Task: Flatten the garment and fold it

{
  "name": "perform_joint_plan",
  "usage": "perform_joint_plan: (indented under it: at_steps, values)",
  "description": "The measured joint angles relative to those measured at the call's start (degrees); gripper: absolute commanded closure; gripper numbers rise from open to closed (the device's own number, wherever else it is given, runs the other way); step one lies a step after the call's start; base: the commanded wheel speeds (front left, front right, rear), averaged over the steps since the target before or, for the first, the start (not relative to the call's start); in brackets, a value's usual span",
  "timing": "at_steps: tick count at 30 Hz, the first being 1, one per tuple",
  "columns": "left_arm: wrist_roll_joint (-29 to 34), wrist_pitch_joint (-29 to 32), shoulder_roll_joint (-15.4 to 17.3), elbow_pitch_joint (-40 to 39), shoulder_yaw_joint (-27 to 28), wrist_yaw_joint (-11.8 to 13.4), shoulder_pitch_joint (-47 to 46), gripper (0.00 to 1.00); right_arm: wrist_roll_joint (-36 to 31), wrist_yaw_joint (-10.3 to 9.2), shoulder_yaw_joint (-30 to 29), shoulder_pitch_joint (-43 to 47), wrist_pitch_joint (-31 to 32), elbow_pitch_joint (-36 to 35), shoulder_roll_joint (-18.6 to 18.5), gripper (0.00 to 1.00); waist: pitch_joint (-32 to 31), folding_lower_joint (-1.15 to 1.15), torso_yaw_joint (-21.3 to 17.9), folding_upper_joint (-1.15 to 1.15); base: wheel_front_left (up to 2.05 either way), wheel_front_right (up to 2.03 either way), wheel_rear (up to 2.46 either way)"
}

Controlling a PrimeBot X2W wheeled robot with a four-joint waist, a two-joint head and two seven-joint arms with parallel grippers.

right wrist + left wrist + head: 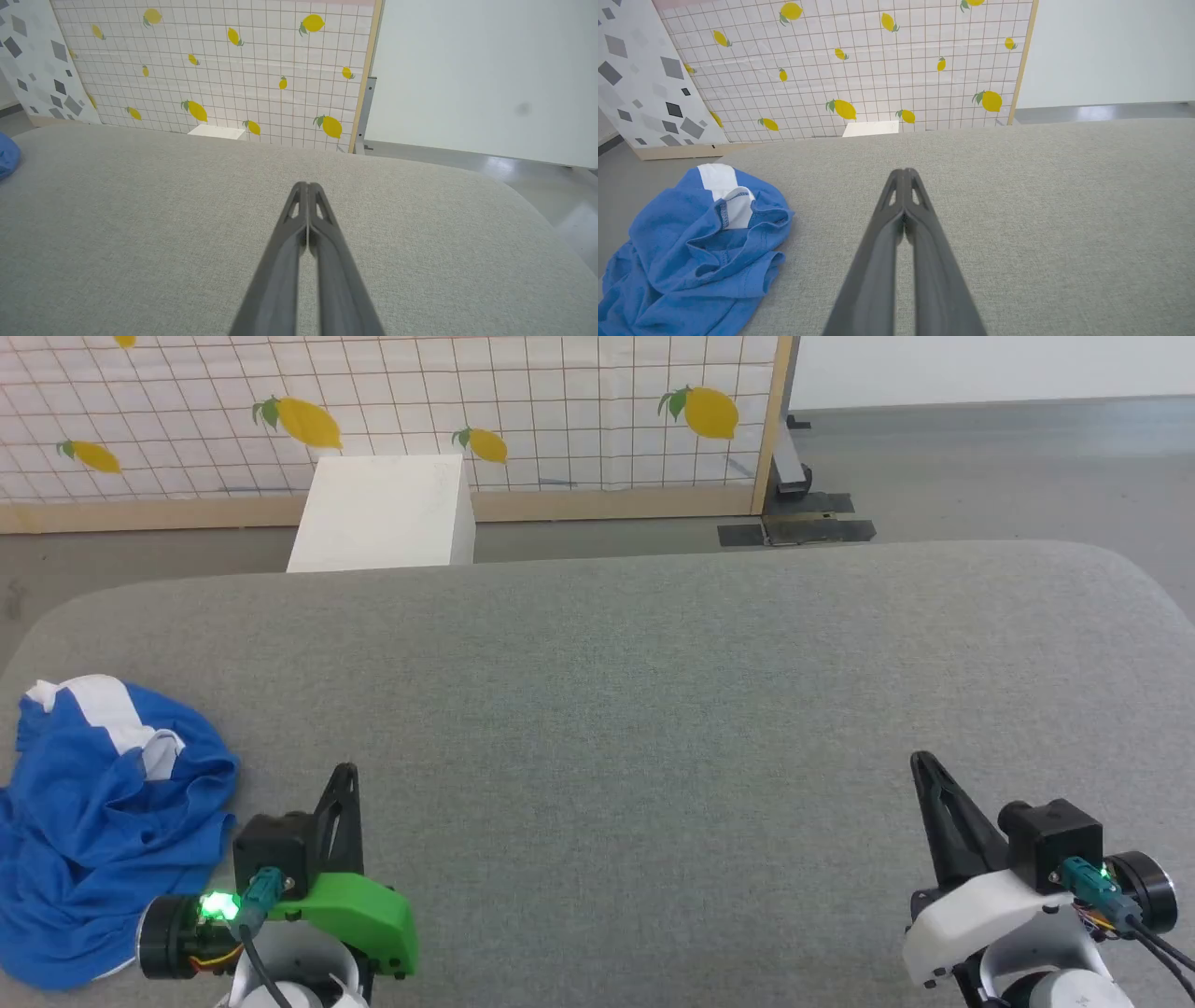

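Note:
The garment (103,821) is a crumpled heap of bright blue shorts with a white stripe, lying at the left edge of the grey table. In the left wrist view the garment (696,252) sits to the left of my fingers, and a blue sliver of it (7,156) shows at the far left of the right wrist view. My left gripper (347,773) is shut and empty, just right of the heap and apart from it; its tips (905,173) are pressed together. My right gripper (920,761) is shut and empty over bare table at the lower right, far from the cloth, fingers (307,186) closed.
The grey padded table (653,691) has rounded corners and stretches wide between the grippers. Behind it stand a white box (383,513), a lemon-patterned grid panel (523,411) and a dark metal foot on the floor (794,527).

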Motion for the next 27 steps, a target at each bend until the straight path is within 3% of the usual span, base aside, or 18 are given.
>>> perform_joint_plan:
  at_steps: [22, 23, 27]
  values:
    - [0.0, 0.0, 0.0, 0.0, 0.0, 0.0, 0.0, 1.0, 0.0, 0.0, 0.0, 0.0, 0.0, 0.0, 0.0, 1.0, 0.0, 0.0, 0.0, 0.0, 0.0, 0.0, 0.0]
    - [0.0, 0.0, 0.0, 0.0, 0.0, 0.0, 0.0, 0.0, 0.0, 0.0, 0.0, 0.0, 0.0, 0.0, 0.0, 0.0, 0.0, 0.0, 0.0, 0.0, 0.0, 0.0, 0.0]
    - [-0.1, 0.0, 0.0, 0.0, -0.1, 0.0, 0.0, 0.0, 0.0, 0.0, 0.0, 0.0, 0.0, 0.1, 0.0, 0.0, 0.0, 0.0, 0.0, 0.0, 0.0, 0.0, 0.0]
